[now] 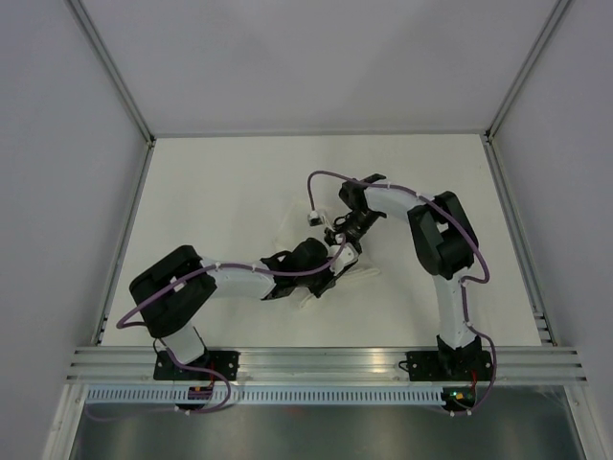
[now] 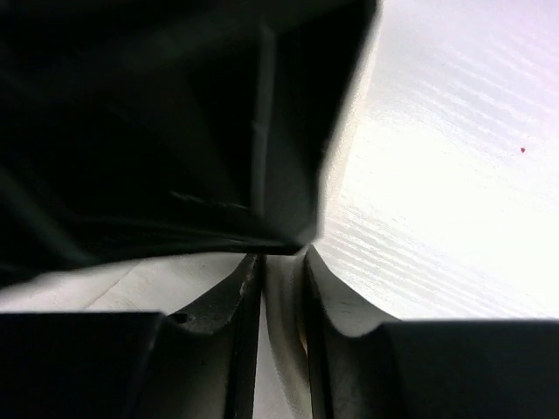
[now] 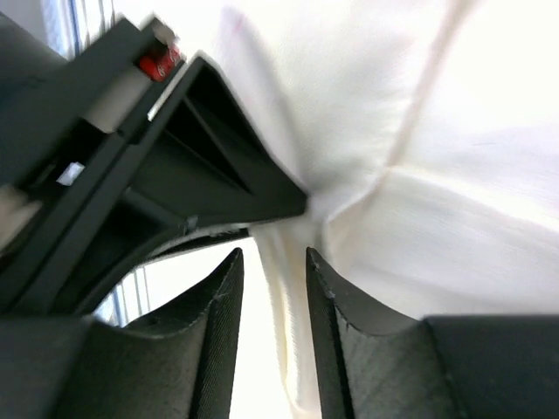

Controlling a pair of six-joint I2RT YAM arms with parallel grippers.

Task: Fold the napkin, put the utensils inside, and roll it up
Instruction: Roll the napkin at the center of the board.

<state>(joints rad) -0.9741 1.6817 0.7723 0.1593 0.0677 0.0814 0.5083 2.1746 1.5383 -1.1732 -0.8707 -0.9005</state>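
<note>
L gripper [image 2: 284,292] & R gripper [image 3: 274,292], at its 1 o'clock, both at napkin [image 3: 437,236], only L pinches it; move slow, together.

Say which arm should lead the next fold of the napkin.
Left, probably. The left gripper pinches a fold of the napkin between nearly closed jaws; the right gripper only straddles a ridge of it, jaws wider apart, hold unclear.
</note>
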